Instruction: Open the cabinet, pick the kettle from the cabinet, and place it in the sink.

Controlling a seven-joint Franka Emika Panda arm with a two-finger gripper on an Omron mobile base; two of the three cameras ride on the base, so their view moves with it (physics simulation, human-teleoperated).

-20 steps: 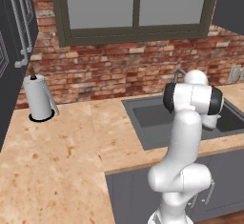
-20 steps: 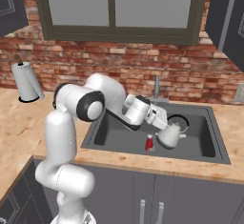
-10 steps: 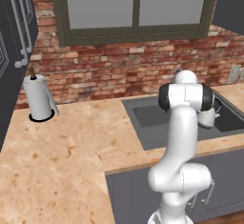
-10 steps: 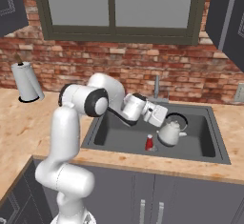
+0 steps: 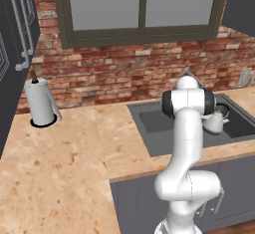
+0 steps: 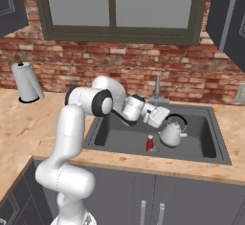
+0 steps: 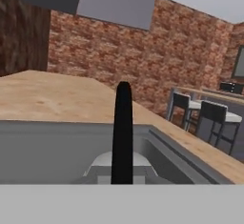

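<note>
Bench (image 6: 143, 164): tan speckled top, front lip running nearest the base, sink cut into it.

Sink (image 6: 210, 142): dark grey basin. A small red item (image 6: 150, 143) is standing on its floor, just beside the kettle.

Kettle (image 6: 172, 134): sitting low inside the sink, upright, spout pointing right; whether its base is touching the floor is not certain. In the left base view the kettle (image 5: 215, 121) is showing past the arm, within the basin.

Gripper (image 6: 165, 118): reaching sideways over the basin, jaws clamped on the kettle's thin black handle (image 7: 122, 132), which is rising straight up the hand view with the silver lid below it.

Step in hand, as judged: setting down. Doing it well is meaning lowering until the base is resting flat, keeping clear of the red item, then parting the jaws and withdrawing along the handle's line without tipping the kettle.

Faucet (image 6: 157, 89): standing behind the sink, against the brick wall.
</note>
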